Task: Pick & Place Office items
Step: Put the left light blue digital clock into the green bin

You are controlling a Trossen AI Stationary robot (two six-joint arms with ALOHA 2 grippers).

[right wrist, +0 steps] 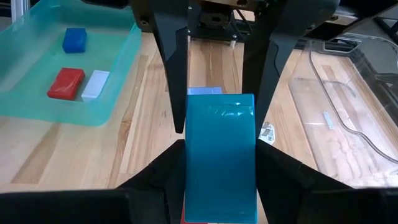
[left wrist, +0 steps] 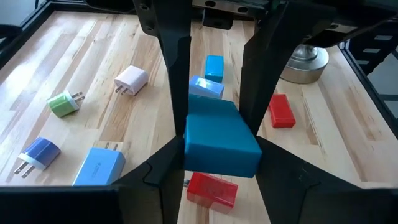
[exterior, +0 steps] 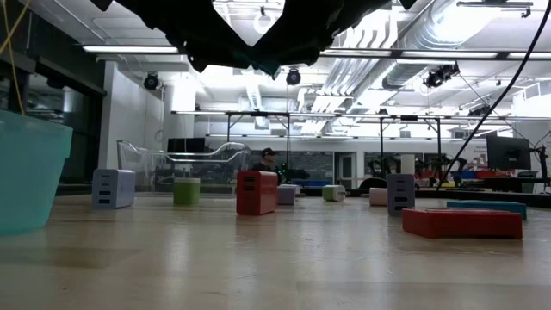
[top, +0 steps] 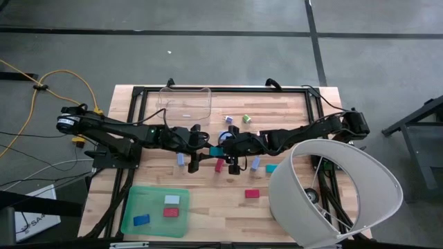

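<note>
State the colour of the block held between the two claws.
Teal block, clearest in the right wrist view.

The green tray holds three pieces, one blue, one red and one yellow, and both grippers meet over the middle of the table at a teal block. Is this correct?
One detail is wrong: the third piece in the green tray is white, not yellow, as the right wrist view shows. The blue piece and red piece are there, and the left gripper and right gripper do meet mid-table at the teal block.
</note>
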